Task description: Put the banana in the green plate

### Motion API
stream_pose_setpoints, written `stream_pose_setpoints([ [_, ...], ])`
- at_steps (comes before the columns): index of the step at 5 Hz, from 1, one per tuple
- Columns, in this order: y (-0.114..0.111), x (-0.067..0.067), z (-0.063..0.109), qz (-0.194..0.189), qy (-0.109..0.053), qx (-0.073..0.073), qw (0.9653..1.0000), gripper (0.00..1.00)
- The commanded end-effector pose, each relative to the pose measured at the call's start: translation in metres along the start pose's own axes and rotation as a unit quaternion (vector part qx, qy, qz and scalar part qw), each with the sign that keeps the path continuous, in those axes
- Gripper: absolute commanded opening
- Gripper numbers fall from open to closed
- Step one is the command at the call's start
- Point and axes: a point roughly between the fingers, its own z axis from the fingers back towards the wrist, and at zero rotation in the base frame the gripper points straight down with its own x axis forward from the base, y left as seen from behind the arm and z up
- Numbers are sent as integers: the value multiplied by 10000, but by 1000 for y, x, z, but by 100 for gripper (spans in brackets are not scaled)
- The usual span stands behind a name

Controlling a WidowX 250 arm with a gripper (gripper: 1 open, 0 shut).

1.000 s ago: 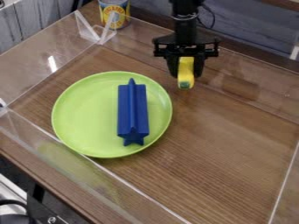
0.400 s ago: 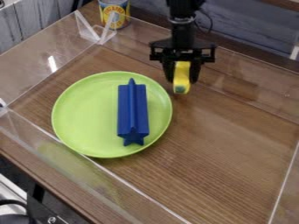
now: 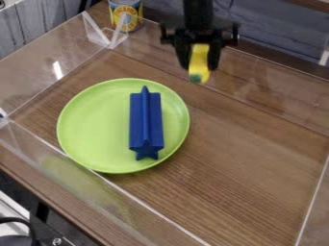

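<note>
Since the earlier frames, the gripper (image 3: 198,56) had risen a little higher and carried the banana (image 3: 199,67) up with it; a second before, the fruit had already been held above the wood just right of the plate, and it now hung in the air higher in the picture, clear of the surface. The black fingers (image 3: 182,53) stood on either side of the banana's upper part and were clamped on it, with the lower, slightly greenish end sticking out below them. The gripper pointed almost straight down from the dark arm (image 3: 199,12) that came in from the top edge.

The green plate (image 3: 90,110) lay where it had been, left of centre on the wooden table (image 3: 257,144), and nothing on it had shifted. A long blue block (image 3: 144,121) rested across the plate's middle, running from the far side toward the near side, its nearer end broader than the rest. The banana was up and to the right of the plate, beyond its far right rim and not over it, well apart from the blue block.

At the far left corner stood a yellow can (image 3: 123,13), partly cut off by the top edge, behind a clear plastic wall (image 3: 96,34). Clear walls also bordered the table on the left and along the near side. The can had not moved either.
</note>
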Motion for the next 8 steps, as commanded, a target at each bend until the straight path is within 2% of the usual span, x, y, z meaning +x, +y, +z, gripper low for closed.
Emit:
stream_pose_setpoints([
  [1, 16, -9, 41, -478, -310, -196, 9982, 100],
  [2, 23, -17, 31, -753, -286, -238, 9965, 100],
  [3, 2, -33, 14, -1276, -161, -370, 9910, 100],
  [4, -17, -47, 4, -1138, -217, -385, 9925, 100],
  [5, -33, -59, -14, -942, -260, -320, 9947, 100],
  [6, -41, -64, -16, -1101, -225, -344, 9931, 100],
  [7, -46, -66, -17, -1236, -169, -342, 9916, 100],
  [8, -43, -59, -37, -1179, -132, -303, 9925, 100],
])
